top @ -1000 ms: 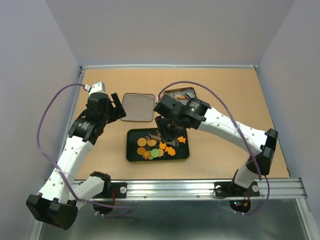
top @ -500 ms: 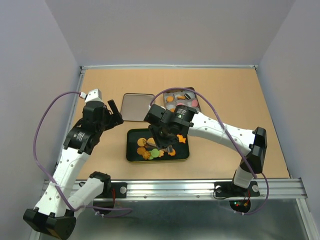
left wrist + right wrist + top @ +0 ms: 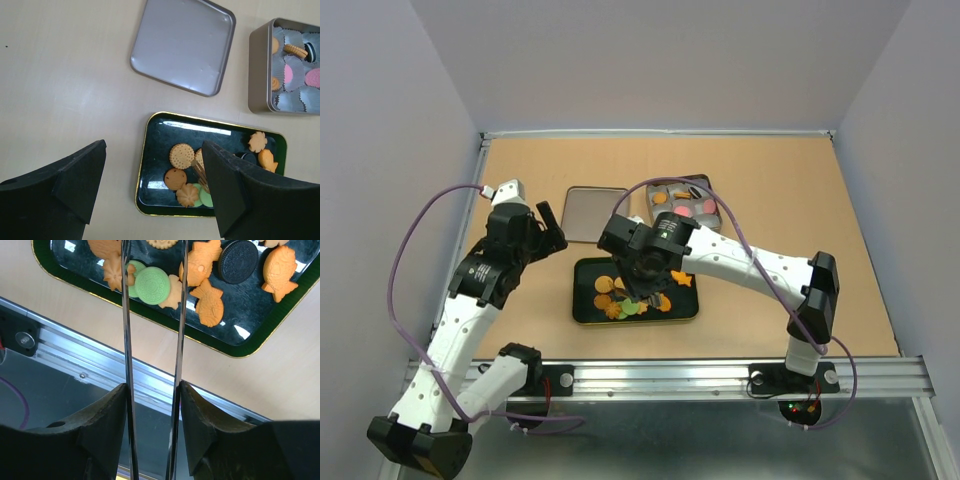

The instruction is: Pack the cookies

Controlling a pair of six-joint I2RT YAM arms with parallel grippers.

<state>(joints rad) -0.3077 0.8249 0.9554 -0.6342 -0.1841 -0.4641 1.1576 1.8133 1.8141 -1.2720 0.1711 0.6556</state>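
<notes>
One dark tray [image 3: 210,134], one metal tin [image 3: 260,70], one flat lid [image 3: 182,45] and one pair of tongs [image 3: 127,365] are counted. On the tray, three round orange-brown cookies [image 3: 181,155] are seen, one of them partly hidden. Three flower-shaped cookies [image 3: 258,141], two green cookies [image 3: 152,285], three fish-shaped cookies [image 3: 279,267] and one dark sandwich cookie [image 3: 237,260] are also counted there. In the tin, two pink cookies [image 3: 288,74], three orange-brown pieces [image 3: 295,50] and a second dark sandwich are made out among white paper cups [image 3: 292,100], whose number cannot be told.
</notes>
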